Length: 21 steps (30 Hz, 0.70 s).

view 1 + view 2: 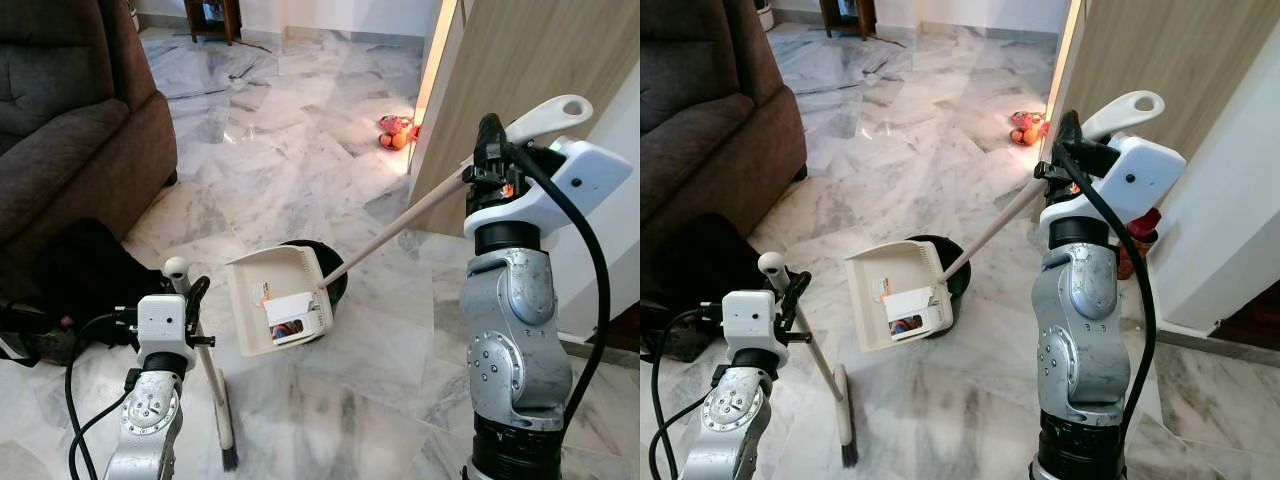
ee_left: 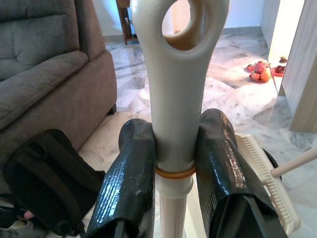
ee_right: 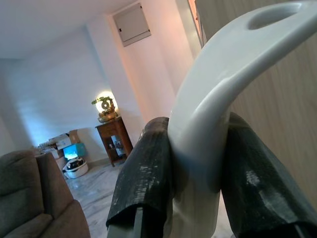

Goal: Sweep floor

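My right gripper (image 1: 492,150) is shut on the dustpan handle (image 3: 218,114), a long cream pole that slopes down to the cream dustpan (image 1: 272,300). The pan is lifted and tilted over a round black bin (image 1: 325,275), with bits of paper and coloured litter (image 1: 288,318) lying in its lower end. My left gripper (image 1: 192,295) is shut on the broom handle (image 2: 176,99), whose cream top has a hanging hole. The broom (image 1: 222,420) stands nearly upright with its dark bristles on the marble floor at the front left.
A dark brown sofa (image 1: 70,120) fills the left side, with a black backpack (image 1: 80,275) on the floor against it. A wooden panel wall (image 1: 530,70) rises on the right. Small orange and red fruits (image 1: 395,130) lie by its base. Open marble floor (image 1: 290,130) stretches ahead.
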Motion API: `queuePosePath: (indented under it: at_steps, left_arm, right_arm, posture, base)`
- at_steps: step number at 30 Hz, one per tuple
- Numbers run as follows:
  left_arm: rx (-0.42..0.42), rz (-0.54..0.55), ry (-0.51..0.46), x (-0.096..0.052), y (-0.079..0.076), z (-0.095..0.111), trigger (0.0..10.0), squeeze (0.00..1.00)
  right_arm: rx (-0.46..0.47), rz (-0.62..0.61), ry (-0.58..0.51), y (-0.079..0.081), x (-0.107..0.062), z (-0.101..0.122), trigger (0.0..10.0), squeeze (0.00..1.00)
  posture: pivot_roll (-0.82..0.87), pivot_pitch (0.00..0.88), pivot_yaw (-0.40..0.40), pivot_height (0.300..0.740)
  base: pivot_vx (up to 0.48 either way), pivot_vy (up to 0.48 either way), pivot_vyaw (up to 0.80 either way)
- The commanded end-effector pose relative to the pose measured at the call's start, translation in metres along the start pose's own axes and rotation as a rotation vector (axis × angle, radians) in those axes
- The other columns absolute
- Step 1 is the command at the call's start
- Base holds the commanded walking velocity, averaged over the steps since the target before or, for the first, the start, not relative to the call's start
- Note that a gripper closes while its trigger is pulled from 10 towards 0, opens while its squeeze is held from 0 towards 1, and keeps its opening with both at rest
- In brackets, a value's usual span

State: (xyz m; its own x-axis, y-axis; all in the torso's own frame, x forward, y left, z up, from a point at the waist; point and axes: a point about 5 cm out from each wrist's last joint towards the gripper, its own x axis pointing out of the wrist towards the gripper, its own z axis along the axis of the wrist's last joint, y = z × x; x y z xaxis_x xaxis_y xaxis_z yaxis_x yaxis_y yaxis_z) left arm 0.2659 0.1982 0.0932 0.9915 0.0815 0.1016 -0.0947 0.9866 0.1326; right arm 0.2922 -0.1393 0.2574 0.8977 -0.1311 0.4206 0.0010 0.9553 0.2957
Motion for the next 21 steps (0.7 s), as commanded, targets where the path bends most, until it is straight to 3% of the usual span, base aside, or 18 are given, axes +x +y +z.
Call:
queuePosePath:
  at_steps: [1, 21]
  left_arm:
    - [0.026, 0.003, -0.052, 0.0013, 0.0029, 0.0092, 10.0, 0.00]
    - [0.022, 0.003, -0.054, 0.0017, 0.0021, 0.0093, 10.0, 0.00]
  right_arm:
    - [0.038, 0.023, -0.073, 0.0056, 0.0009, 0.0125, 10.0, 0.00]
    - [0.037, 0.033, -0.052, 0.0069, 0.0000, 0.0086, 10.0, 0.00]
  posture:
    - [0.11, 0.063, -0.009, 0.740]
    - [0.11, 0.063, -0.014, 0.740]
  base:
    - [0.281, 0.000, 0.00]
    - [0.303, 0.000, 0.00]
